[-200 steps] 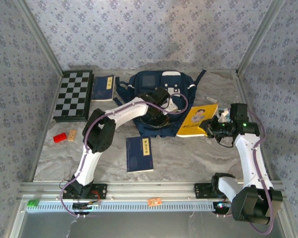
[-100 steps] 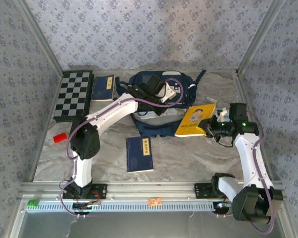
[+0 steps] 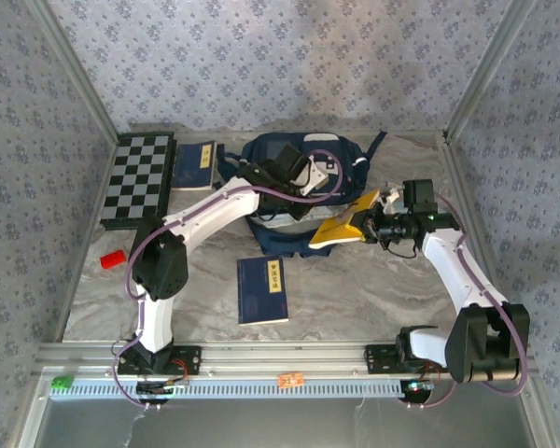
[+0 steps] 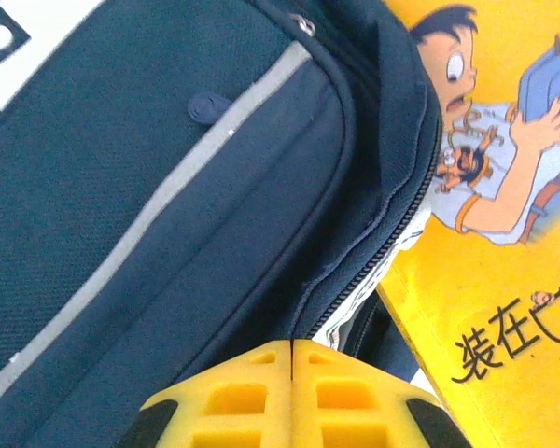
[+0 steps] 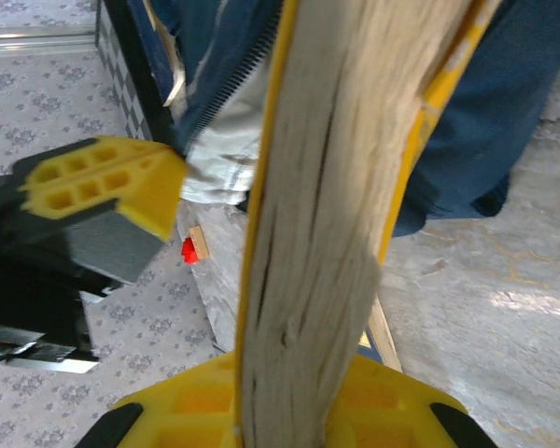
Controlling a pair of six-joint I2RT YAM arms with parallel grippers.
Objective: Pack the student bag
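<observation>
Yellow book, clamped in my right gripper, tilts at the mid-table student bag mouth, its zip edge pinched by my left gripper; two blue books lie unpacked.

Marble table: student bag, chessboard, blue books

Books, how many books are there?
3. The far blue book lies beside the checkerboard, the near blue book lies in front of the backpack, and the right gripper holds the yellow book. Others may be hidden inside the backpack.
</observation>
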